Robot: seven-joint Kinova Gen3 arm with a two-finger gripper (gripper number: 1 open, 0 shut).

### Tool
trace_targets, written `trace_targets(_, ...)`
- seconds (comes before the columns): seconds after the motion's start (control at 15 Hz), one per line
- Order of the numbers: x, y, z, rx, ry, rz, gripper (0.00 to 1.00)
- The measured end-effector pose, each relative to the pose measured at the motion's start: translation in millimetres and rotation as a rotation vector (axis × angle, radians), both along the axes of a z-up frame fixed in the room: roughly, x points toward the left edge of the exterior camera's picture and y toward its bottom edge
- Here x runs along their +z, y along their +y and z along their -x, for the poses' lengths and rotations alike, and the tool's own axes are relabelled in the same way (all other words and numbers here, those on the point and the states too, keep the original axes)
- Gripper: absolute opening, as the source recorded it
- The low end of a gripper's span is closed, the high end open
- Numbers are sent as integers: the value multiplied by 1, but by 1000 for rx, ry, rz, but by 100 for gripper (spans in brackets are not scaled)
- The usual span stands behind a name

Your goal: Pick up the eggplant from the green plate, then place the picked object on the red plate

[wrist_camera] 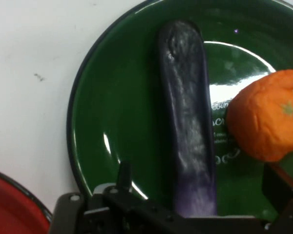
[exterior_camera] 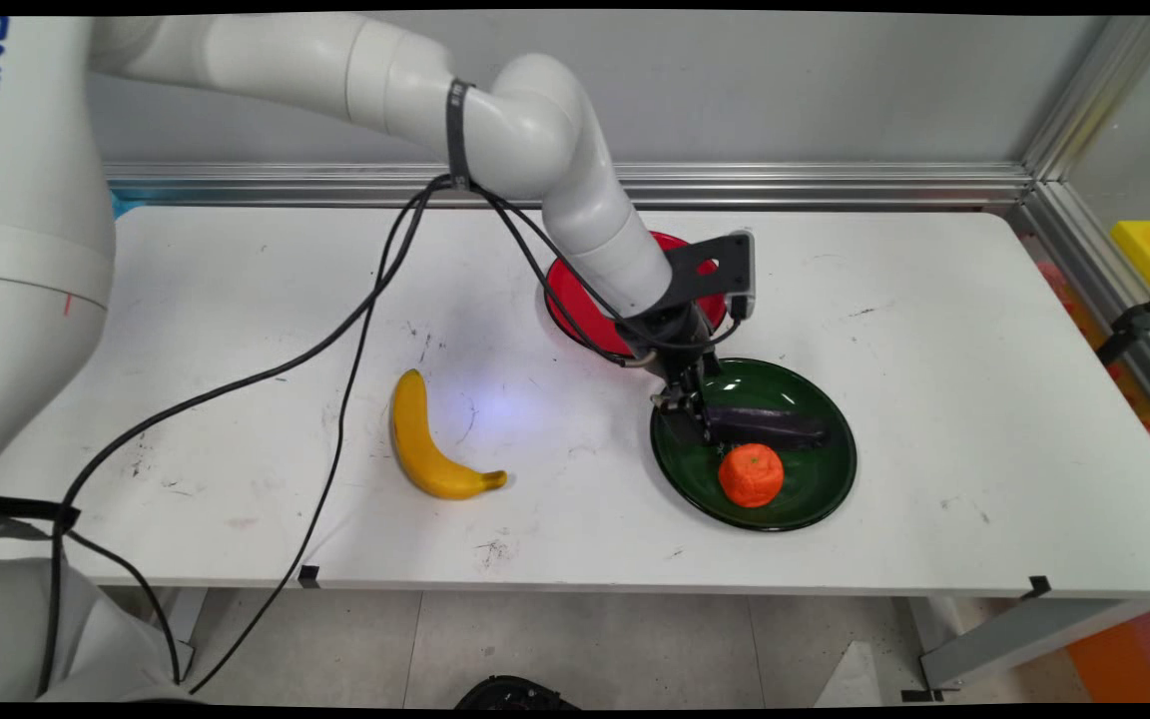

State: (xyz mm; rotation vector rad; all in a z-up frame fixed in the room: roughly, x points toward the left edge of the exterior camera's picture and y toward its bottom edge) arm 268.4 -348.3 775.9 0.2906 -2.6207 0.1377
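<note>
**A:** Where is your gripper (exterior_camera: 687, 419) standing at this moment?

**B:** You have it low over the left part of the green plate (exterior_camera: 840, 489), at the left end of the eggplant (exterior_camera: 770, 424). In the hand view the eggplant runs straight up from between the two fingers (wrist_camera: 124, 171), so your gripper stands astride one end of it.

**A:** Is it clenched on the eggplant?

**B:** No. The fingers stand apart, and you can see dark green plate between each of them and the eggplant. It is released and grips nothing. Whether the tips touch the plate, I cannot tell.

**A:** How does the eggplant lie?

**B:** It lies flat in the plate, across its middle, and it points away from the gripper toward the right rim.

**A:** What else is near your gripper?

**B:** The orange (exterior_camera: 751, 475) sits in the same plate, just beside the eggplant on the near side; whether the two touch I cannot tell. It is near one finger but apart from it. The red plate (exterior_camera: 580, 300) is just behind the green one, half hidden by your arm. The banana (exterior_camera: 425, 439) lies on the counter (exterior_camera: 934, 330), well apart on the left.
</note>
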Motion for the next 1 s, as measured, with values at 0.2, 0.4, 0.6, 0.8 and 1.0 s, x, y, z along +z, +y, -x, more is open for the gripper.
trace_targets(0.2,-12,-2,3,4,8,-8,100)
trace_targets(0.4,-21,-3,6,5,15,-18,0)
trace_targets(0.6,-24,-5,9,8,25,-27,0)
trace_targets(0.8,-13,-8,13,4,44,-32,0)
trace_targets(1.0,6,-10,11,-6,53,-32,0)
